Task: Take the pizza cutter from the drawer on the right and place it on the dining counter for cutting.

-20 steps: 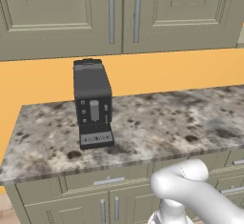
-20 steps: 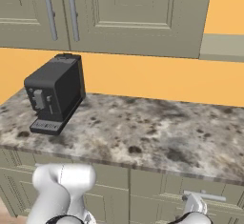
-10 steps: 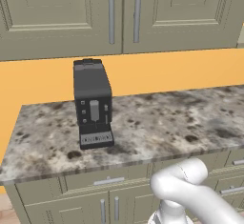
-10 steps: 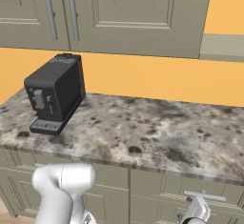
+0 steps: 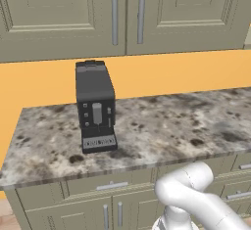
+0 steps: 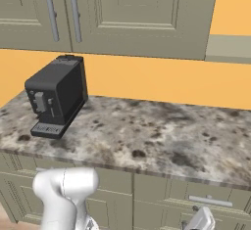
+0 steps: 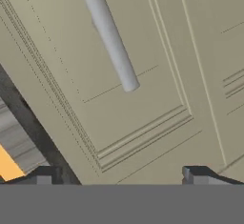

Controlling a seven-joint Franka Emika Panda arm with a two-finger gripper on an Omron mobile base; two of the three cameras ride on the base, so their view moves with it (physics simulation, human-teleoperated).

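My gripper (image 7: pixel 119 178) is open, and its two dark fingertips (image 7: pixel 45 175) stand wide apart with nothing between them. Close in front of it is an olive-beige panelled front (image 7: pixel 157 99) with a grey bar handle (image 7: pixel 109 32), seen rolled in the hand view. The right base view has my white hand (image 6: pixel 198 220) low at the bottom edge, just below the shut drawer (image 6: pixel 166 195) with its grey handle (image 6: pixel 211 200) under the worktop. The pizza cutter is hidden. The dining counter is out of view.
A black coffee machine (image 5: pixel 95 106) stands on the left of the granite worktop (image 5: pixel 171 126). Shut wall cabinets (image 5: pixel 122 13) hang above an orange wall. More shut drawers (image 5: pixel 112 186) and doors line the base. My white arm (image 5: pixel 191 199) rises at the bottom.
In the right base view my hand has sunk a little lower, below the drawer handle. The jaws stay wide open. Nothing else has moved.
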